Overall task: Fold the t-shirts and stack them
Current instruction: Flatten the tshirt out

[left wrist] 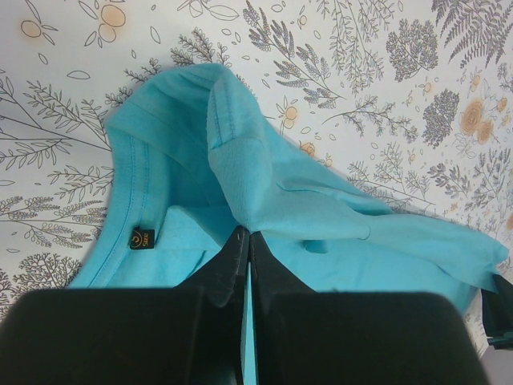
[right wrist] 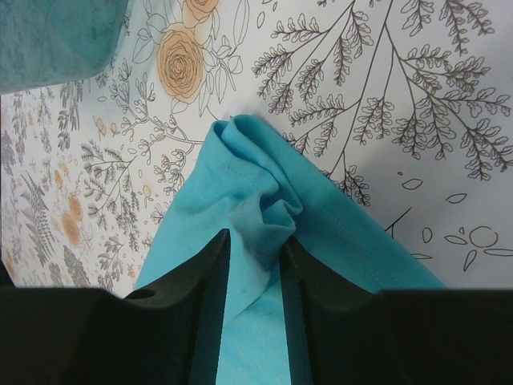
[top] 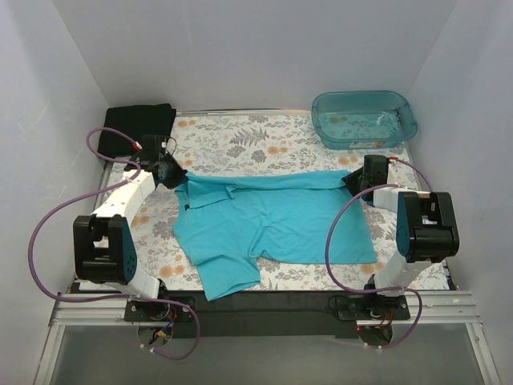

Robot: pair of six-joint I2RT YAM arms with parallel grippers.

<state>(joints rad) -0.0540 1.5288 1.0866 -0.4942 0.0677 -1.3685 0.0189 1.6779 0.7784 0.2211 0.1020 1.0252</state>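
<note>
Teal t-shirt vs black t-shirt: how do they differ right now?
The teal t-shirt lies spread open mid-table; the black t-shirt sits as a compact bundle at the far-left corner. The left tool pinches the teal t-shirt, whose other end lies between the fingers of the right tool; the black t-shirt is untouched. Both rest on the floral table.

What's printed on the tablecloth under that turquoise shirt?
The tablecloth has grey ferns and orange flowers on white, clearest in the right wrist view.

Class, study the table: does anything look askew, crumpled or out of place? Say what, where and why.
The turquoise t-shirt lies crooked, one sleeve trailing toward the near edge. Its far edge is doubled over, bunched in the left pincer and right pincer. Nothing looks spilled or damaged.
</note>
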